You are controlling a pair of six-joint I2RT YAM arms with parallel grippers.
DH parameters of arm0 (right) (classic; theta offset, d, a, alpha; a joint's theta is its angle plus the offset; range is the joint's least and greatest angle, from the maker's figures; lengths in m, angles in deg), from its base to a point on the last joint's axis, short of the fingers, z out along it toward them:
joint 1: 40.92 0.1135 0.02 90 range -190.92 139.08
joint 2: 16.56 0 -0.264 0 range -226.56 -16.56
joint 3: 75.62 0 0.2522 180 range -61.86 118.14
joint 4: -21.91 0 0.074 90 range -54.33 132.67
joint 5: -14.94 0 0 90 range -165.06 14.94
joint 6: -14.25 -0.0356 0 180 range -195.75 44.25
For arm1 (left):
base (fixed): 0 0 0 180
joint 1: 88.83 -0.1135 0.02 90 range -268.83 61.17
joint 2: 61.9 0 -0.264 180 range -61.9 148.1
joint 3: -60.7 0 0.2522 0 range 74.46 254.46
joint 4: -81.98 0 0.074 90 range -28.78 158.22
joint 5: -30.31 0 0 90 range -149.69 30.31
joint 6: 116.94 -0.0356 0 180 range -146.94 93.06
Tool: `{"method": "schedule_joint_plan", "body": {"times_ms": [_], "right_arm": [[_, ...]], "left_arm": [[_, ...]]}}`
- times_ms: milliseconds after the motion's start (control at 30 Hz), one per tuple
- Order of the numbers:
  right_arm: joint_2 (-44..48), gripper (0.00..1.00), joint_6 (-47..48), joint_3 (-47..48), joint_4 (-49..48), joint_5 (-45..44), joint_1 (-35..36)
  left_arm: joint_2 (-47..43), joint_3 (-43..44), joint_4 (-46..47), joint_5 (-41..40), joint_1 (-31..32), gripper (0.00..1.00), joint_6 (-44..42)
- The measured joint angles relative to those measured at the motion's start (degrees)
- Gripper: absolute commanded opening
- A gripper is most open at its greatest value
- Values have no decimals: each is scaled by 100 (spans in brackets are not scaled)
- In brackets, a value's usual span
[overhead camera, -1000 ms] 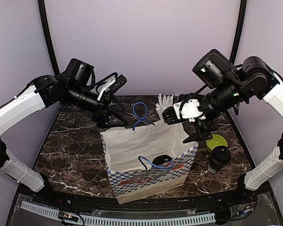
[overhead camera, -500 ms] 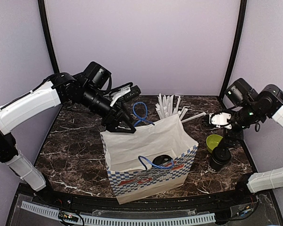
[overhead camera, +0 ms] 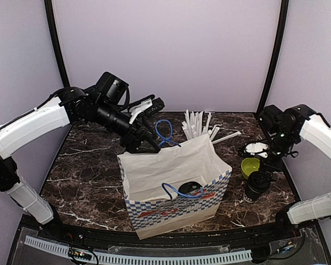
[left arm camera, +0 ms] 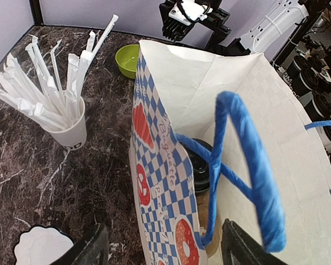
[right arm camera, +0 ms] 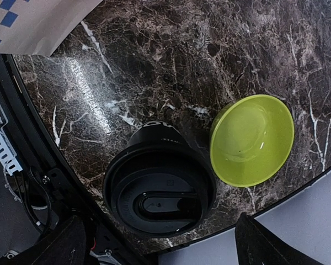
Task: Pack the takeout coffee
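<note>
One lidded cup (overhead camera: 190,187) in paper bag (overhead camera: 165,165), second cup (overhead camera: 257,185) beside green bowl (overhead camera: 249,166)

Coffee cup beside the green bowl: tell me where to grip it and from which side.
I'd grip the cup around its lidded rim, coming straight down from above: it stands upright, and the right gripper is open over it. Keep the fingers clear of the bowl close beside it.

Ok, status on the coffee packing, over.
Left tool open at bag rim. Right tool open over lidded cup on table, green bowl close beside it. Other cup inside bag.
</note>
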Motion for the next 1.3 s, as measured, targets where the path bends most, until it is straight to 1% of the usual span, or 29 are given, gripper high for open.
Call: {"method": "schedule_joint_plan", "body": {"times_ms": [100, 267, 400, 733, 967, 1167, 1300], "right_arm": [[-192, 95, 26, -33, -35, 79, -157], [-310, 95, 87, -363, -149, 96, -258], [-302, 92, 120, -601, -192, 79, -258], [-179, 77, 131, -778, -481, -72, -258], [-98, 61, 125, -826, -490, -50, -258], [-9, 54, 179, -800, -374, 151, -258], [4, 51, 186, -422, -107, 391, -258]], "left_arm": [[-66, -105, 129, 7, 2, 72, 2], [-153, -131, 245, 9, 2, 72, 2], [-177, -136, 291, 9, 7, 72, 0], [-192, -192, 334, 9, 7, 72, 0], [-192, -201, 337, 9, 7, 72, 0], [-195, -201, 337, 0, 7, 71, 0], [-195, -199, 328, -15, 7, 69, 2]]}}
